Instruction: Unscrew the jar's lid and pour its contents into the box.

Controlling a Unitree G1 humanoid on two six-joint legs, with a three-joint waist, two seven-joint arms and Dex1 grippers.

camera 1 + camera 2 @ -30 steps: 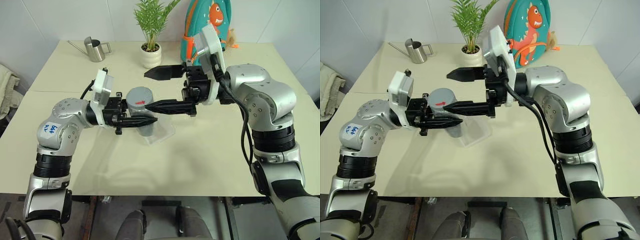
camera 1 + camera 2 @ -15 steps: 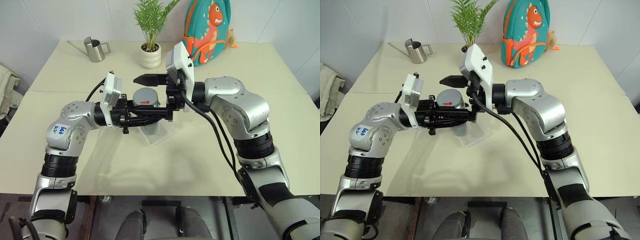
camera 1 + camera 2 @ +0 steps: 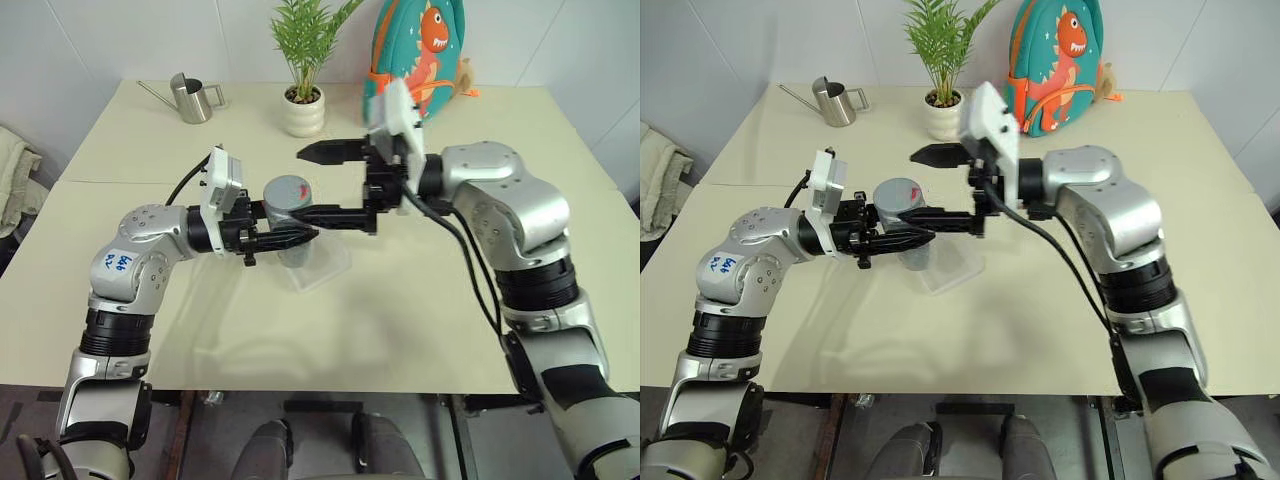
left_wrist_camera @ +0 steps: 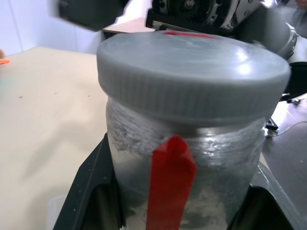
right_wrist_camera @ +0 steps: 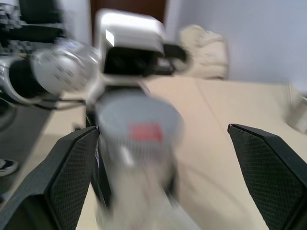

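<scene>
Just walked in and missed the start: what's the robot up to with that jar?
The left claw is shut on the jar, holding it above the clear box on the table. The grey lid is on the jar. The right claw is open, one finger on each side of the lid without gripping it. Nothing has been poured yet.

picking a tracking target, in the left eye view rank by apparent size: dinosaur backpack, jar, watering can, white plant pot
Largest to smallest as they look:
1. dinosaur backpack, though partly hidden behind the right arm
2. jar, nearer the camera, so it reads bigger
3. watering can and white plant pot: too alike to rank
</scene>
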